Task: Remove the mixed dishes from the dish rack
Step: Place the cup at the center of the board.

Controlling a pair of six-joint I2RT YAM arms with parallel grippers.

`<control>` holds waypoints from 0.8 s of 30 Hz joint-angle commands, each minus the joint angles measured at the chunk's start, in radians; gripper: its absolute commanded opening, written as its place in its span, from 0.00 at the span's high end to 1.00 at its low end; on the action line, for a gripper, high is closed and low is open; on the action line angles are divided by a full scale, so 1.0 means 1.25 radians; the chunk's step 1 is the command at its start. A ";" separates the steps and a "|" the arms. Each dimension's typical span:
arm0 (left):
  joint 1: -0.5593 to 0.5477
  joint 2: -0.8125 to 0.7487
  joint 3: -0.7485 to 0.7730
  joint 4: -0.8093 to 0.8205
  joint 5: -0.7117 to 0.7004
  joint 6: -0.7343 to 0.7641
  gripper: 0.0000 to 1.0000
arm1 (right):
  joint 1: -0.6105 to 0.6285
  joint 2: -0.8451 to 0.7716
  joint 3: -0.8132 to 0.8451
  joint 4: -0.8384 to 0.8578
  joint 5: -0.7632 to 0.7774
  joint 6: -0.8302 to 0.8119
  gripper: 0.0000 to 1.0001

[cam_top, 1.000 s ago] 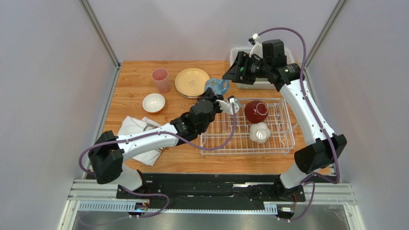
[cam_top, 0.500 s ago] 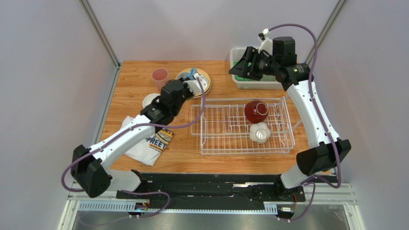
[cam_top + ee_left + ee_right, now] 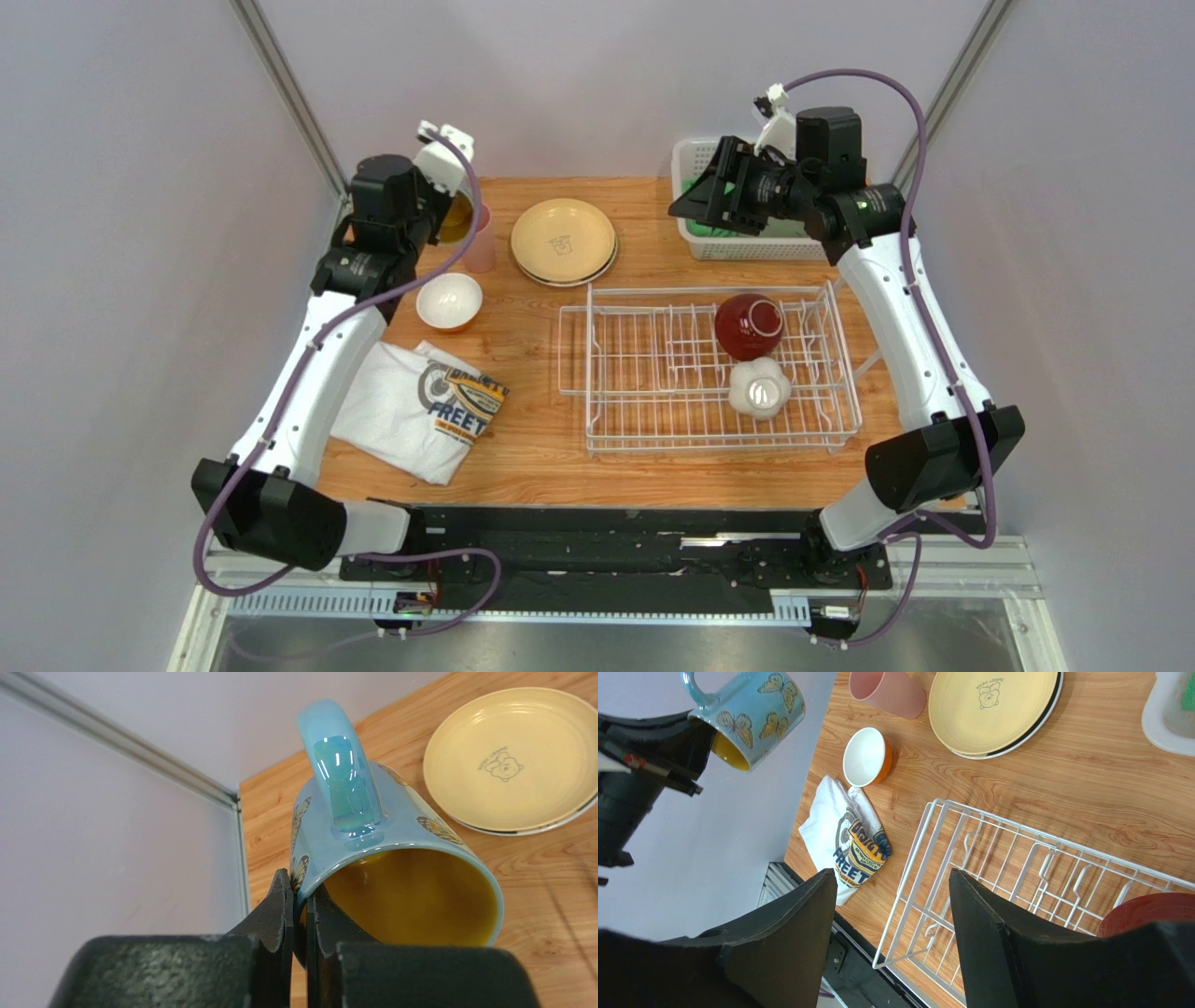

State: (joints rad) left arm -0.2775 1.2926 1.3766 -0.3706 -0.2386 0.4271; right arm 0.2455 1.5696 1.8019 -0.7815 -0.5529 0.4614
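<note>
Left claw clenched on the rim of the light-blue mug. The mug is tilted and airborne over the counter's far-left corner, near the pink cup. Right claw released, empty, raised over the far-right corner. Dish rack holds the dark red bowl.

Step, as judged: set the mug down. Turn it upright first, then lower onto bare wood clear of the cup and plates. A thin rim pinch may slip, so let go only once the base rests.

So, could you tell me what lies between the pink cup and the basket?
The plates, close beside the cup; bare wood runs on to the basket. The right wrist view shows it.
</note>
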 commanded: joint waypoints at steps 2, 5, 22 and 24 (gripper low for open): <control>0.122 0.058 0.117 -0.004 0.110 -0.113 1.00 | -0.006 0.003 0.014 0.026 -0.015 -0.016 0.37; 0.179 0.103 0.153 -0.025 0.142 -0.143 1.00 | -0.007 0.005 0.010 0.028 -0.017 -0.016 0.37; 0.302 0.458 0.510 -0.213 0.168 -0.258 1.00 | -0.012 0.001 0.000 0.030 -0.033 -0.017 0.38; 0.303 0.494 0.543 -0.226 0.170 -0.259 1.00 | -0.014 0.000 -0.002 0.031 -0.034 -0.016 0.38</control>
State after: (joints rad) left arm 0.0917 1.8774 1.9255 -0.6735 -0.0532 0.1566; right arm 0.2375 1.5715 1.7988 -0.7795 -0.5713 0.4545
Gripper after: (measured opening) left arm 0.047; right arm 0.622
